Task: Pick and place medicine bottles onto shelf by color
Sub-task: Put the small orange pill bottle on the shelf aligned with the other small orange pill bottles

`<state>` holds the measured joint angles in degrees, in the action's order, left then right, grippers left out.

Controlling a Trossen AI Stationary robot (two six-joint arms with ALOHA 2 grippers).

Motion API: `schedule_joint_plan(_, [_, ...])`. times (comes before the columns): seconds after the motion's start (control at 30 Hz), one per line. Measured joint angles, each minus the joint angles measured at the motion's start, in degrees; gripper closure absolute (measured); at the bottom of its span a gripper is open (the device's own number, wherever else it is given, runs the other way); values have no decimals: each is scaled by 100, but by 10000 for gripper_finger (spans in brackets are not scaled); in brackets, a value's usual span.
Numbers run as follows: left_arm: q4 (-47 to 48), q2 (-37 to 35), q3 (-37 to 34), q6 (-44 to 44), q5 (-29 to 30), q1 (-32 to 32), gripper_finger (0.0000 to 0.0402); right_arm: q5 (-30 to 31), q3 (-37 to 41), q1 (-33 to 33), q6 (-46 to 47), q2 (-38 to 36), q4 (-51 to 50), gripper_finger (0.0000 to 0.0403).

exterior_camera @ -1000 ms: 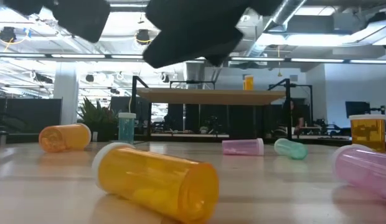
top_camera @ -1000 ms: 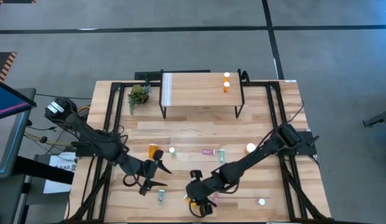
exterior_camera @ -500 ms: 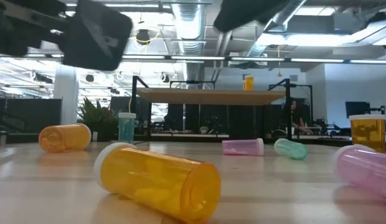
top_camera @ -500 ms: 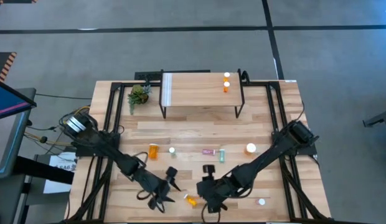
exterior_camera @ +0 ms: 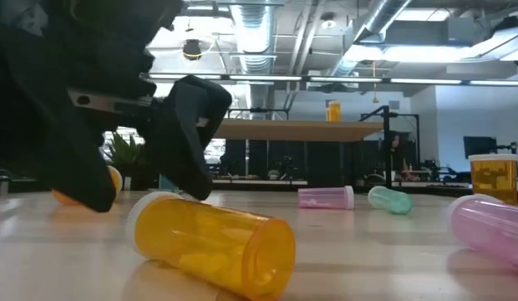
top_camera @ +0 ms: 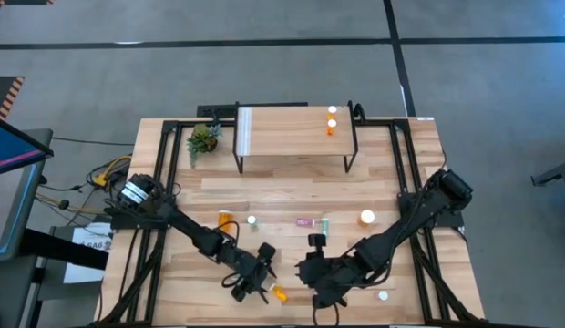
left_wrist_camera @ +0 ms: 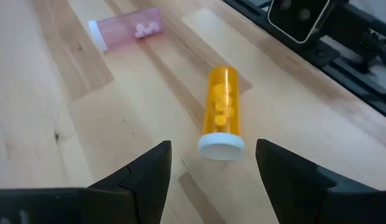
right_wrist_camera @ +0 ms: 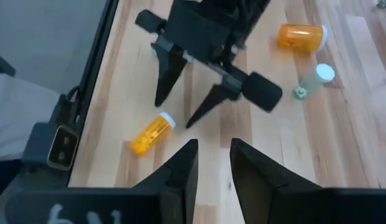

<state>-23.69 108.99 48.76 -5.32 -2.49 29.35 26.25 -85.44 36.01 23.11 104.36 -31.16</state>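
Observation:
A large orange bottle (top_camera: 280,293) with a white cap lies on its side near the table's near edge. It fills the foreground of the low view (exterior_camera: 213,247). My left gripper (top_camera: 267,278) is low over the table and open. Its fingers (left_wrist_camera: 155,168) stand on either side of the bottle's cap end (left_wrist_camera: 221,146), and I see no touch. My right gripper (top_camera: 303,273) hangs raised just right of the bottle. Its fingers (right_wrist_camera: 180,168) stand a narrow gap apart with nothing between them. The shelf (top_camera: 296,128) at the far side carries two orange bottles (top_camera: 332,118).
More bottles lie across mid-table: orange (top_camera: 226,221), teal (top_camera: 252,220), pink (top_camera: 305,221), teal (top_camera: 324,226) and a large orange one (top_camera: 366,217). A pink bottle (top_camera: 383,294) lies near the front right. A green plant (top_camera: 203,138) stands left of the shelf.
My left gripper has come down and moved toward the table's right and near edge, ending at the orange bottle's cap end. My right gripper has risen from above that bottle and drawn back toward the right. The bottle has stayed lying where it was.

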Motion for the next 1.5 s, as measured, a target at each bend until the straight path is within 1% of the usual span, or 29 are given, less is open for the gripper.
schedule_joint_plan(0.13, [-35,0,5,-4,-183,-34,180,-5,6,-23,-50,103,-13,288])
schedule_joint_plan(0.37, [-165,147,13,77,-218,-25,180,-45,5,-90,-149,96,171,288])
schedule_joint_plan(0.87, [-301,181,12,156,-128,-25,180,-45,4,-104,-175,96,164,288])
schedule_joint_plan(1.03, [-310,181,12,258,28,-8,180,-38,4,-129,-184,96,191,288])
schedule_joint_plan(1.5, [-278,181,12,256,36,27,180,-21,4,-203,-269,96,321,288])
